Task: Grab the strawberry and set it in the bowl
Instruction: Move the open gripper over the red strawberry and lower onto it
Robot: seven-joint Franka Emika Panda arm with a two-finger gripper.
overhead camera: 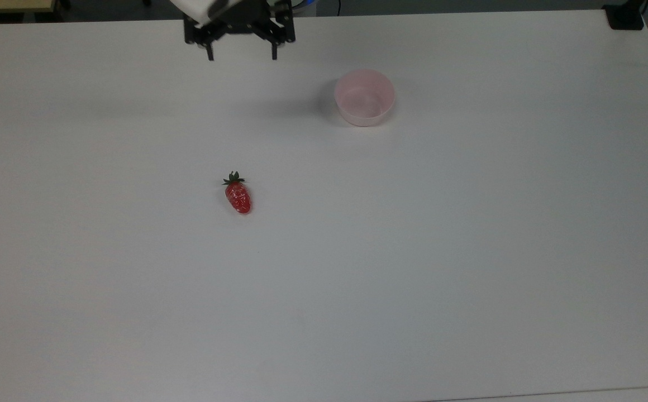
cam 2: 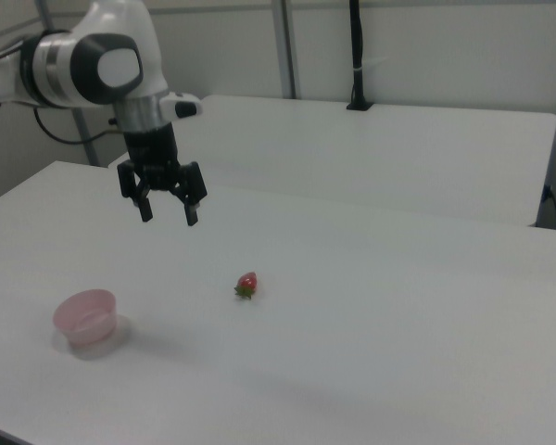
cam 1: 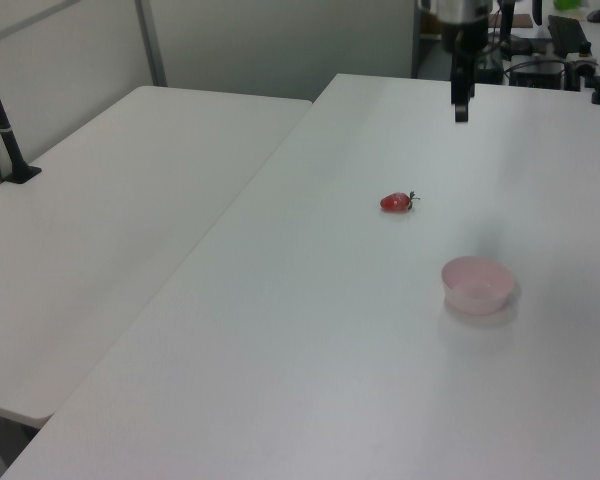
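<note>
The strawberry (overhead camera: 238,196) lies on its side on the white table (overhead camera: 469,251), resting on bare tabletop with nothing touching it. In the top view its green cap points toward the upper edge of the picture and its red tip toward the lower edge. In the right view the strawberry (cam 2: 247,284) lies with its cap toward the near side.

Taking the strawberry as the landmark: the bowl (overhead camera: 364,96) stands upright and empty, well apart from it, up and to the top view's right. In the left view the bowl (cam 1: 476,284) sits nearer the camera than the strawberry (cam 1: 396,202) and to the left view's right; in the right view the bowl (cam 2: 86,317) is to the right view's left.

The gripper (overhead camera: 242,54) hangs in the air well beyond the strawberry's cap end, near the table's far edge in the top view. Its two black fingers are spread wide with nothing between them, pointing down, as the right view (cam 2: 168,214) shows clearly. In the left view the gripper (cam 1: 461,113) is seen edge-on, above the table
</note>
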